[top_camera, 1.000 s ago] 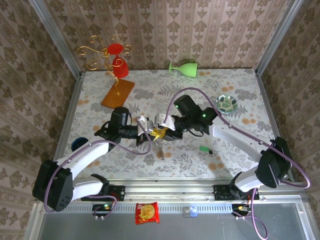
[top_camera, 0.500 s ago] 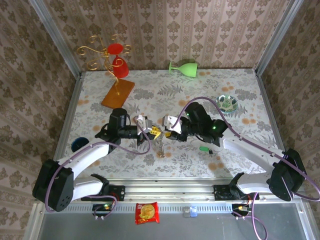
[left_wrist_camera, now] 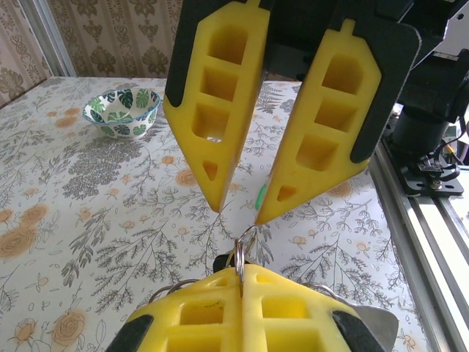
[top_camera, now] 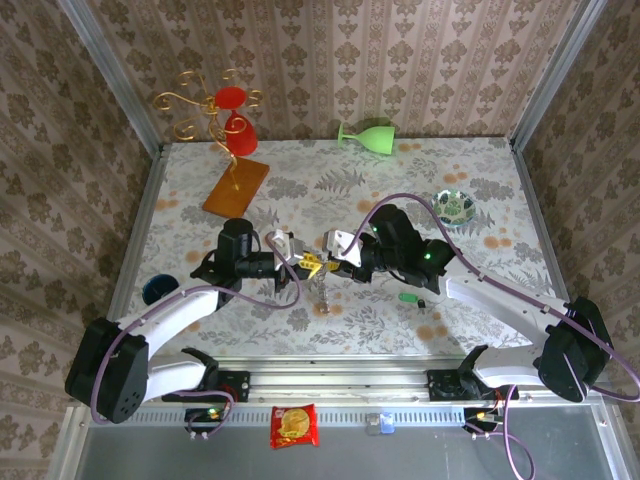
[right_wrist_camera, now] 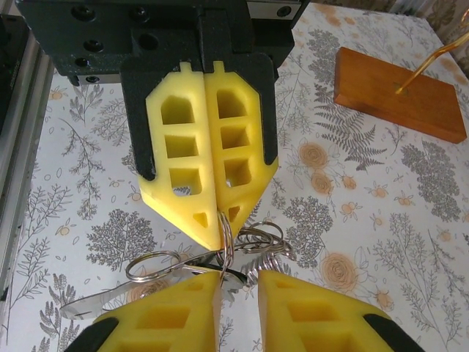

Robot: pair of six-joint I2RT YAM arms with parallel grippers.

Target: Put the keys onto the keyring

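Keyring — thin steel loops, held mid-air above the middle of the surface. Left pincer is fully closed, clamping one loop edge-on between its tips. Right pincer faces it, jaws partly apart, tips just beside that loop, gripping nothing. Green-headed key lies on the surface — right of both.

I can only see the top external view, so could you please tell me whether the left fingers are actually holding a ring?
Observer: Yes. The right wrist view shows the left fingers shut flat together, pinching a thin metal ring edge-on at their tips.
Operator: Thank you. Are the right fingers gripping it too?
Observer: No. The right fingers stand apart, and the ring sits just off the gap between their tips, ungripped.
Operator: Is anything else attached to it?
Observer: Yes, more wire rings bunch together just beneath the pinched one.
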